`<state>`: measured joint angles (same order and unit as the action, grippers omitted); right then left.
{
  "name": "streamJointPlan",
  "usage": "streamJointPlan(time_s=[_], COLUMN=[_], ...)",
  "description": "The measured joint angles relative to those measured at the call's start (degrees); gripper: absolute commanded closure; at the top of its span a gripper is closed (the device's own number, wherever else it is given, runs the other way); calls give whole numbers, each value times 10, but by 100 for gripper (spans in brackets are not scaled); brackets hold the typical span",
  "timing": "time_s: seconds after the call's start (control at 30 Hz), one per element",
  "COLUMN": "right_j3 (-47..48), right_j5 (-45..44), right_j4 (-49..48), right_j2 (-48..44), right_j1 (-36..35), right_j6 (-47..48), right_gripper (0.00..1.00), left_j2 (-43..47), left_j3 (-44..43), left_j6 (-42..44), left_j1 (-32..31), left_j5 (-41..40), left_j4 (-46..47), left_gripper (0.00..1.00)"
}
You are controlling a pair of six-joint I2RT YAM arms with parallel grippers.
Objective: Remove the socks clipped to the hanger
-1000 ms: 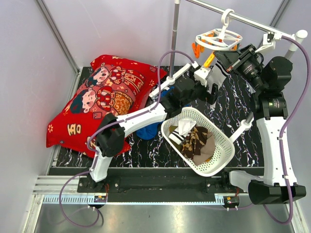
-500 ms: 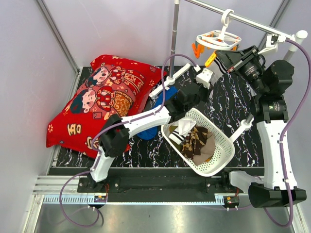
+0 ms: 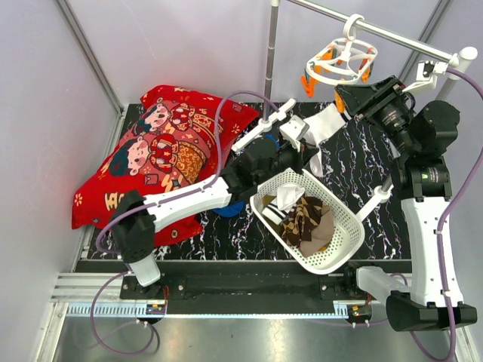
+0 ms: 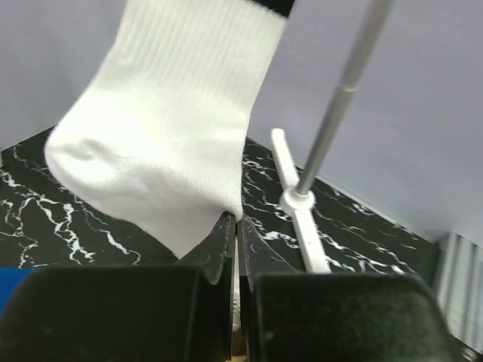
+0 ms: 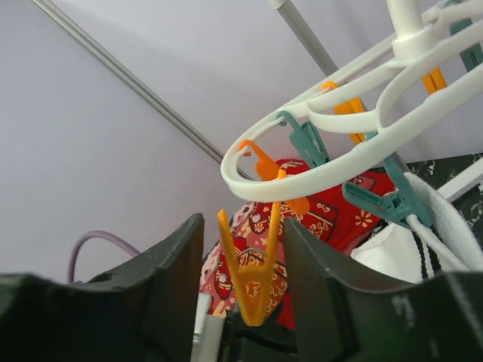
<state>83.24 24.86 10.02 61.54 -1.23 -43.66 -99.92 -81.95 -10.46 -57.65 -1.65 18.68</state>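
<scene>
Left wrist: left claw (image 4: pixel 234 226) pinched tight on white sock (image 4: pixel 166 128) | right claw (image 5: pixel 241 226) parted around orange peg (image 5: pixel 253 294)

The hanger (image 3: pixel 341 60), white concentric rings with dangling orange and teal pegs (image 5: pixel 303 139), hangs by its hook from a rail (image 3: pixel 400 38) at the scene's 1 o'clock. A white sock (image 4: pixel 166 151) with a dark band stretches from beneath it toward 7 o'clock. Its lower edge is pinched between the closed fingers of the left gripper (image 4: pixel 233 226). More socks (image 3: pixel 306 219), one brown checked with a white one at its 11 o'clock, lie heaped in a basket (image 3: pixel 349 240) at the hanger's 6 o'clock.
</scene>
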Motion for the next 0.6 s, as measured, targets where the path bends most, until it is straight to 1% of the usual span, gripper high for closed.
streamJointPlan(time_s=[0.03, 0.17, 0.33, 0.4, 0.5, 0.6], right_j3=[0, 4, 30, 40, 50, 57], right_j5=[-3, -8, -11, -22, -63, -99], right_j4=[8, 49, 119, 147, 187, 214], right_j2=[-4, -18, -22, -27, -36, -40], right_j1=[0, 0, 0, 0, 0, 0], right_j6=[7, 33, 72, 92, 128, 170], right_gripper=[39, 33, 32, 34, 34, 31], left_j2=[14, 54, 71, 74, 79, 82], left_j3=[10, 45, 71, 77, 84, 85], left_j6=[-2, -7, -12, -13, -14, -16], left_j1=[-1, -1, -3, -4, -6, -8], left_j5=[9, 38, 64, 71, 81, 92], left_j4=[2, 5, 2, 1, 1, -2], left_gripper=[100, 100, 100, 100, 100, 100])
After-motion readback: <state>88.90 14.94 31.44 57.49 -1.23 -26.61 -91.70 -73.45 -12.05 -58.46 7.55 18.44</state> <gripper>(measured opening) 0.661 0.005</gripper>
